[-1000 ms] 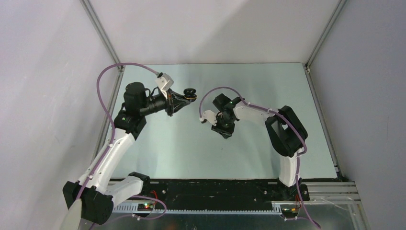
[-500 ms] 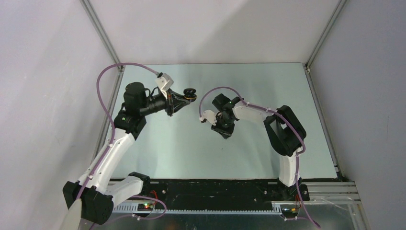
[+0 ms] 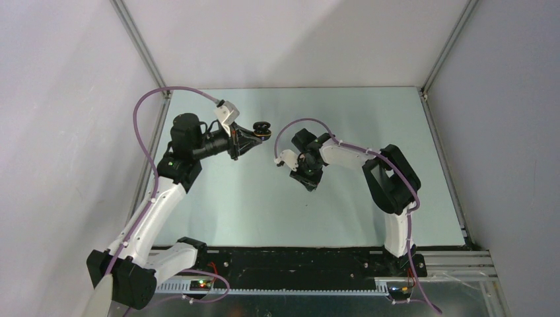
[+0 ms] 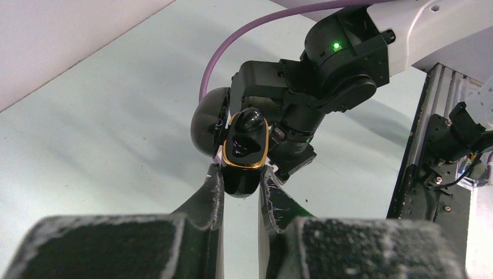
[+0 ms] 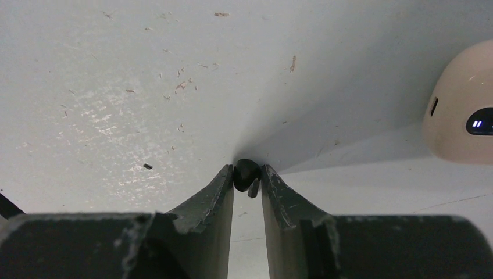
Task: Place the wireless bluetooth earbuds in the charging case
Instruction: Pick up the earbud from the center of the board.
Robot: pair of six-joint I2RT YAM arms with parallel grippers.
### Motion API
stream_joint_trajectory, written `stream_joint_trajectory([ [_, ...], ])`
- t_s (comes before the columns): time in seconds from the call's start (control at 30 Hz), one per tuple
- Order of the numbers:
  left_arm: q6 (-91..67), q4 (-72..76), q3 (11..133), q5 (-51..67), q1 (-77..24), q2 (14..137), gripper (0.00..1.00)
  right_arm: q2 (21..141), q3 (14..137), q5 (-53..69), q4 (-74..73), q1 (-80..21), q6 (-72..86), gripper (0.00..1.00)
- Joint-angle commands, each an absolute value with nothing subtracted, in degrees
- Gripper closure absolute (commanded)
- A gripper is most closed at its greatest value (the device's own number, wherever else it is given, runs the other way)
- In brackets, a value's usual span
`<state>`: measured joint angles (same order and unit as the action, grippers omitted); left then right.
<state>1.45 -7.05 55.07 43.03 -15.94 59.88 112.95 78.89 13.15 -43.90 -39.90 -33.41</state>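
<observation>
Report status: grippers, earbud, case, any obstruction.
Left gripper shut on black charging case, lid open. Right gripper shut on black earbud, not yet inserted. Cream case off to side, not blocking.

Landmark: right gripper. earbud between its fingertips, close over table. second case on table, right of it in wrist view. charging case left of it, farther back, pinched in left gripper.

The charging case is glossy black plastic with a shiny gold-coloured rim. The earbud is glossy black too. The left claw and right claw are matt black, rough-grained and scuffed whitish. The cream case looks like smooth satin plastic. The bench is pale, matt and flecked with grit.
</observation>
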Motion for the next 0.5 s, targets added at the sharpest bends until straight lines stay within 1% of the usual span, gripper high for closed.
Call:
stream_joint_trajectory([
  [0.0, 1.3, -6.4, 55.1, 43.2, -15.5, 59.1, 1.0, 115.5, 79.2, 13.3, -43.7, -40.1, -31.6, 0.75],
  [0.1, 1.3, -6.3, 55.0, 43.2, -15.5, 59.2, 1.0, 115.6, 79.3, 14.1, -43.8, -40.1, -31.2, 0.81],
  [0.13, 1.4, -6.3, 54.9, 43.2, -15.5, 59.2, 1.0, 115.5, 79.5, 14.3, -43.8, -40.1, -31.0, 0.85],
  [0.23, 1.8, -6.4, 54.9, 43.4, -15.5, 59.5, 1.0, 114.2, 79.6, 16.4, -43.2, -39.5, -30.1, 0.92],
  [0.27, 2.2, -6.4, 55.2, 43.7, -15.5, 59.7, 1.0, 112.6, 79.5, 17.2, -43.2, -38.6, -30.0, 0.96],
  [0.33, 3.1, -6.5, 56.0, 45.0, -15.5, 60.5, 1.0, 108.7, 79.5, 20.6, -43.1, -36.6, -29.6, 1.0],
  [0.37, 3.7, -6.5, 56.4, 45.6, -15.5, 61.0, 1.0, 105.1, 79.5, 24.0, -43.3, -35.7, -29.7, 1.0],
  [0.43, 4.3, -6.5, 58.0, 48.4, -15.6, 62.5, 1.0, 99.1, 79.5, 30.6, -43.4, -30.5, -30.1, 1.0],
  [0.47, 4.4, -6.5, 59.2, 50.1, -15.6, 63.9, 1.0, 96.8, 79.5, 37.2, -43.3, -28.9, -30.4, 1.0],
])
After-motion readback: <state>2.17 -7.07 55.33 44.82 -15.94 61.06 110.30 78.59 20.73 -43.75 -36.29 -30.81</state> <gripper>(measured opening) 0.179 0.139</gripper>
